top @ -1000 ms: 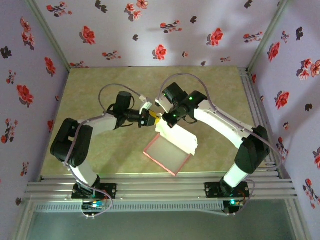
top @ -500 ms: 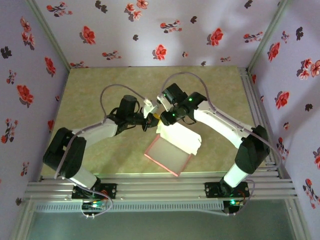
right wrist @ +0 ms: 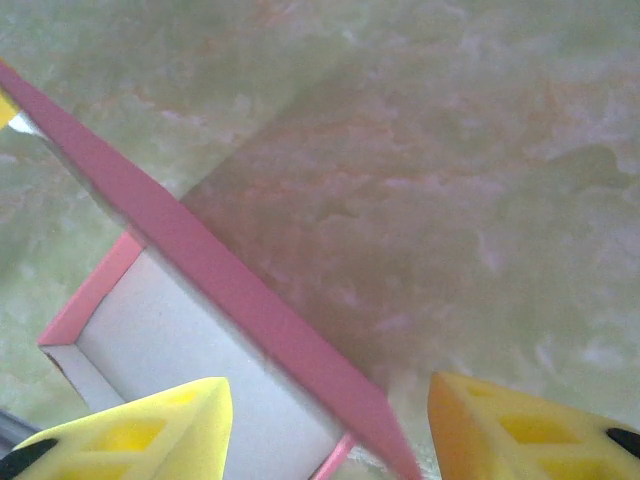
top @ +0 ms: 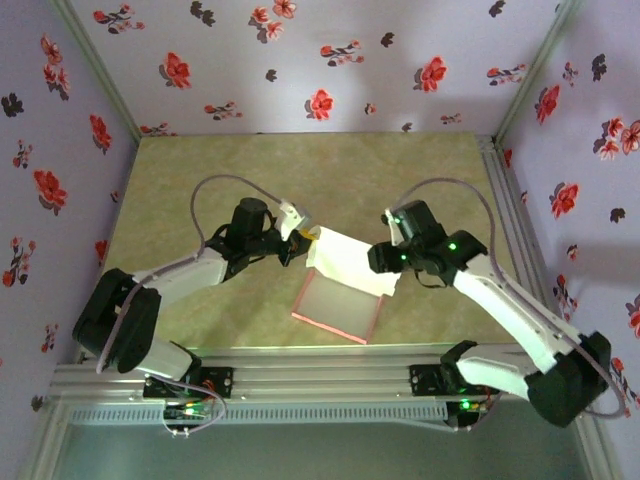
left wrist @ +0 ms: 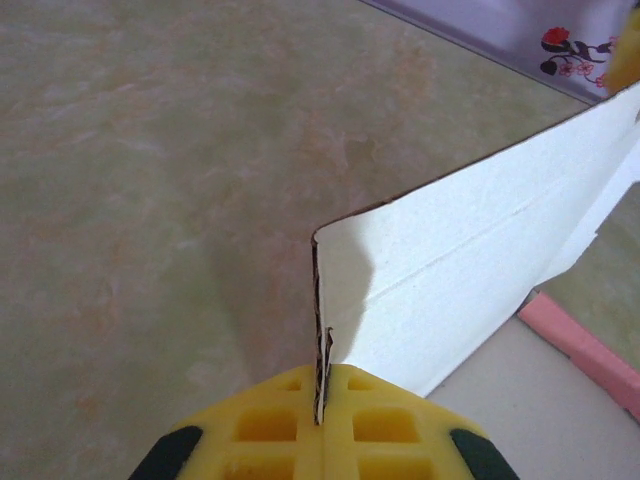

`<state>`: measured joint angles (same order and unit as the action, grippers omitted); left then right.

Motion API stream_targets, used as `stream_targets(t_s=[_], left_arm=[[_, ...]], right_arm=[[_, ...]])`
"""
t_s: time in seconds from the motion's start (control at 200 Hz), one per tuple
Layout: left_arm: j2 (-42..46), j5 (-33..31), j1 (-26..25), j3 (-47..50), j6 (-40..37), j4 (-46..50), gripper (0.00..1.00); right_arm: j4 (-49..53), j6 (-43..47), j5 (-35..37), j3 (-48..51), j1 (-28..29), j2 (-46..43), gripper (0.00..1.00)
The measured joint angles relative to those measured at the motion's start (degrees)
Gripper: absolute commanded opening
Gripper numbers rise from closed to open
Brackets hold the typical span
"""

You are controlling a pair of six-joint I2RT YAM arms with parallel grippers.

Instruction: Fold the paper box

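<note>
1. The enclosure walls [top: 300, 60]: lilac, printed with red flowers, standing on three sides of the work area.
2. The counter [top: 200, 190]: mottled green-beige surface.
3. The paper box [top: 340, 305]: sits on the counter near its front edge, between the two arms. It forms a shallow tray, pale inside with a salmon pink rim. One panel stands raised along the far side, white on one face and pink on the reverse.
4. The left end effector [left wrist: 322, 400]: yellow pads are pressed together on the left corner of the raised panel, with the card edge pinched between them.
5. The right end effector [right wrist: 330, 400]: yellow fingers are set apart, straddling the pink upper edge of the panel near its right end. Whether either finger touches the card cannot be told.
</note>
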<state>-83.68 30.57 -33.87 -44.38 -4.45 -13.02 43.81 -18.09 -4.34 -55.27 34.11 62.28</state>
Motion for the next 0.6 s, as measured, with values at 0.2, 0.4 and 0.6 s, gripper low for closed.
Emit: stream_targets(t_s=[0.2, 0.4, 0.6], left_arm=[[0.5, -0.4, 0.0, 0.3, 0.1, 0.0, 0.00], [0.8, -0.8, 0.0, 0.7, 0.6, 0.0, 0.00], [1.1, -1.2, 0.0, 1.1, 0.9, -0.3, 0.00]], right_arm=[[1.7, -3.0, -0.2, 3.7, -0.3, -4.9, 0.48], [2.7, -4.4, 0.0, 4.6, -0.4, -4.7, 0.35], [3.9, -4.5, 0.1, 4.6, -0.4, -3.7, 0.35]])
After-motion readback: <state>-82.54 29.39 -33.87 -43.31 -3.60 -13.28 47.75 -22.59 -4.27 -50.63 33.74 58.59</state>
